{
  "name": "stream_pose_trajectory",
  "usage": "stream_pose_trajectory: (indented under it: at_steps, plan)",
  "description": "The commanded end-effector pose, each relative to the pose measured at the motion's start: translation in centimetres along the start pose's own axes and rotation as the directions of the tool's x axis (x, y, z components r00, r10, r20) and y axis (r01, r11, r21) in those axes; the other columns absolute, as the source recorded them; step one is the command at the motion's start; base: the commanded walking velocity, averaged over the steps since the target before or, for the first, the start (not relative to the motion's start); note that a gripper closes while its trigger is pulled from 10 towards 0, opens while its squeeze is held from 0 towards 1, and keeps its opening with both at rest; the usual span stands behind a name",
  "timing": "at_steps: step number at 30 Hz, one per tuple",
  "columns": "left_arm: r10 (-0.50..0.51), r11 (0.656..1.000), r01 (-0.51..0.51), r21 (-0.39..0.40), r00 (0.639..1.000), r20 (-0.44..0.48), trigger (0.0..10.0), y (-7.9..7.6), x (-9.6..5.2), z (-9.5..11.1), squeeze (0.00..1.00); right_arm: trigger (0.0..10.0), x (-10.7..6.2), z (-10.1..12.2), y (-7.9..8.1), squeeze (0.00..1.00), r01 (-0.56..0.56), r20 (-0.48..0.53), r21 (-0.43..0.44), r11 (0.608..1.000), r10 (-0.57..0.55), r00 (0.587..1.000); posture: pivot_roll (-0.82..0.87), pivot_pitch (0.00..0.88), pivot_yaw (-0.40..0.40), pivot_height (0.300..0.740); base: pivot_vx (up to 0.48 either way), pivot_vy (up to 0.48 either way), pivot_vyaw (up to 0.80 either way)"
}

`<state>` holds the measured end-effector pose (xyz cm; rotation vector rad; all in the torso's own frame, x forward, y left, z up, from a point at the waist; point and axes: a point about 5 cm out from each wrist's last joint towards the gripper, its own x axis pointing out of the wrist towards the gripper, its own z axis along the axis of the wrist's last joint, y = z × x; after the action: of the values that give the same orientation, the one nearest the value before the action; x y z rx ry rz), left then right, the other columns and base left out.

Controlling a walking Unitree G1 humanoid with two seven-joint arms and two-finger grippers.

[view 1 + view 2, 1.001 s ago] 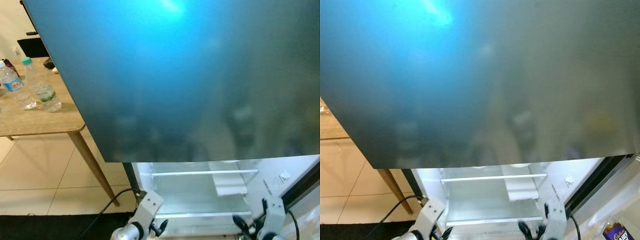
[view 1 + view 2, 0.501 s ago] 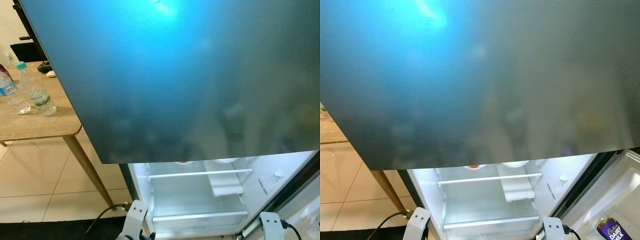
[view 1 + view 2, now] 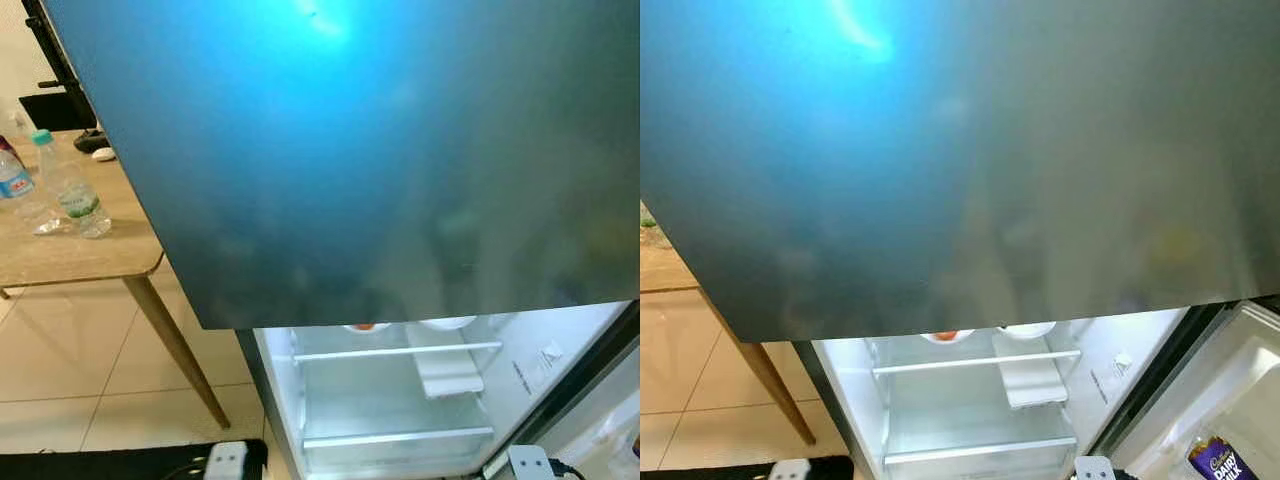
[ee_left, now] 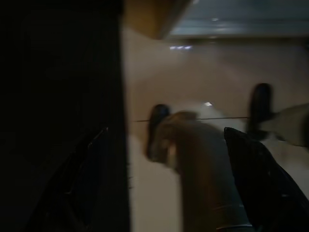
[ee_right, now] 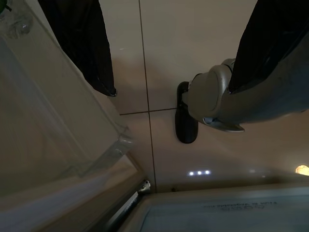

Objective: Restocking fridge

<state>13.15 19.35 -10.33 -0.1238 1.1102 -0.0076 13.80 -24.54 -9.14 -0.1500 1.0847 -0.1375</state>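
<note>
A robot stands close in front of a fridge whose large dark upper door (image 3: pixel 400 150) takes up most of the head views, while the lit lower compartment (image 3: pixel 390 400) stands open beneath it. The likeliest trouble, as a judgement, is that both arms hang empty while the stock sits well away: two water bottles (image 3: pixel 60 185) stand on the wooden surface (image 3: pixel 70 255) at the far left, so nothing reaches the fridge unless the robot turns and fetches one. Standing this close, it could also knock the upper door or the open lower door (image 3: pixel 1230 400) at the right when it moves. Inside the lit compartment two white-edged glass shelves (image 3: pixel 395 352) look mostly bare, with bowls on the level above them, one holding something red (image 3: pixel 365 326). A purple chocolate packet (image 3: pixel 1215 460) sits in the open door's bin at the near right. Both arms hang low, pointing at the tiled floor (image 5: pixel 193 48). The left pincer (image 4: pixel 164 179) has its two black fingers spread apart and holds nothing. The right pincer (image 5: pixel 174 58) is likewise spread wide and empty, hanging beside the clear door bin (image 5: pixel 53 125), above the robot's own foot (image 5: pixel 186 121).
</note>
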Motion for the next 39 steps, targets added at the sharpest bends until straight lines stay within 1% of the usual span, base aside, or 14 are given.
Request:
stream_pose_trajectory:
  at_steps: [1,4,7,15,18,24,25,27,28,29,32,33,36,39]
  plan:
    - [0.035,0.999,-0.034,0.023,0.999,-0.035,10.0,1.0,-0.3,-0.7,0.00,10.0,0.0,-0.2,0.6,0.00,-0.019,0.001,0.007,1.000,0.019,1.000,-0.01,0.000,0.008,0.740,0.000,0.000,0.00]
    - [0.043,0.999,-0.043,0.008,0.999,-0.028,10.0,1.2,-0.3,-0.5,0.00,10.0,0.0,-0.2,1.1,0.00,-0.061,0.009,0.043,0.997,0.060,0.998,0.00,0.000,0.009,0.740,0.000,0.000,0.00]
    - [0.055,0.998,-0.056,-0.025,0.998,-0.013,10.0,1.3,-0.2,0.0,0.00,10.0,0.0,-0.4,1.6,0.00,-0.093,-0.004,0.036,0.995,0.094,0.996,0.00,0.000,0.009,0.740,0.000,0.000,0.00]
    - [0.075,0.997,-0.075,-0.029,0.997,-0.003,10.0,1.3,-0.1,0.6,0.00,10.0,0.0,0.2,2.2,0.00,-0.127,0.028,0.043,0.991,0.126,0.992,0.00,0.000,0.000,0.740,0.000,0.000,0.00]
    - [0.099,0.995,-0.099,-0.028,0.995,-0.004,10.0,1.5,-0.2,0.5,0.00,10.0,0.1,1.6,3.2,0.00,-0.154,0.080,-0.065,0.986,0.159,0.984,0.01,0.000,-0.020,0.740,0.000,0.000,0.00]
    - [0.125,0.992,-0.125,-0.007,0.992,-0.009,10.0,1.8,-0.3,0.3,0.00,10.0,0.2,4.1,5.1,0.00,-0.208,0.148,-0.138,0.968,0.227,0.962,0.02,0.000,-0.028,0.740,0.000,0.000,0.00]
    - [0.133,0.991,-0.133,0.005,0.991,-0.009,10.0,2.0,-0.3,0.2,0.00,10.0,0.2,5.0,6.0,0.00,-0.233,0.166,-0.160,0.959,0.259,0.952,0.05,0.000,-0.040,0.740,0.000,0.000,0.00]
    - [0.135,0.991,-0.135,0.020,0.991,-0.011,10.0,2.1,-0.4,0.1,0.00,10.0,0.1,5.4,6.4,0.00,-0.243,0.170,-0.170,0.955,0.271,0.947,0.05,0.000,-0.040,0.740,0.000,0.000,0.00]
    - [0.139,0.988,-0.137,0.073,0.990,-0.020,10.0,2.2,-0.4,-0.2,0.00,10.0,0.1,5.8,7.1,0.00,-0.260,0.174,-0.186,0.947,0.293,0.940,0.07,0.000,-0.042,0.740,0.000,0.000,0.00]
    - [0.139,0.987,-0.137,0.086,0.990,-0.022,10.0,2.2,-0.5,-0.2,0.00,10.0,0.1,5.9,7.2,0.00,-0.264,0.174,-0.189,0.946,0.296,0.939,0.07,0.000,-0.042,0.740,0.000,0.000,0.00]
    - [0.130,0.972,-0.120,0.202,0.991,-0.036,10.0,2.1,-0.5,-0.5,0.00,10.0,0.0,6.4,8.0,0.00,-0.278,0.180,-0.170,0.946,0.307,0.935,0.08,0.000,-0.031,0.740,0.000,0.000,0.00]
    - [0.130,0.972,-0.120,0.202,0.991,-0.036,10.0,2.1,-0.5,-0.5,0.00,10.0,0.0,6.4,8.0,0.00,-0.278,0.180,-0.170,0.946,0.307,0.935,0.08,0.000,-0.031,0.740,0.000,0.000,0.00]
    - [0.113,0.953,-0.097,0.286,0.993,-0.039,10.0,1.8,-0.4,-0.4,0.00,10.0,-0.1,6.3,8.7,0.00,-0.296,0.175,-0.154,0.943,0.321,0.931,0.08,0.000,-0.028,0.740,0.000,0.000,0.00]
    - [0.107,0.948,-0.090,0.305,0.994,-0.039,10.0,1.6,-0.3,-0.3,0.00,10.0,-0.1,6.0,8.9,0.00,-0.302,0.162,-0.163,0.939,0.327,0.931,0.08,0.000,-0.028,0.740,0.000,0.000,0.00]
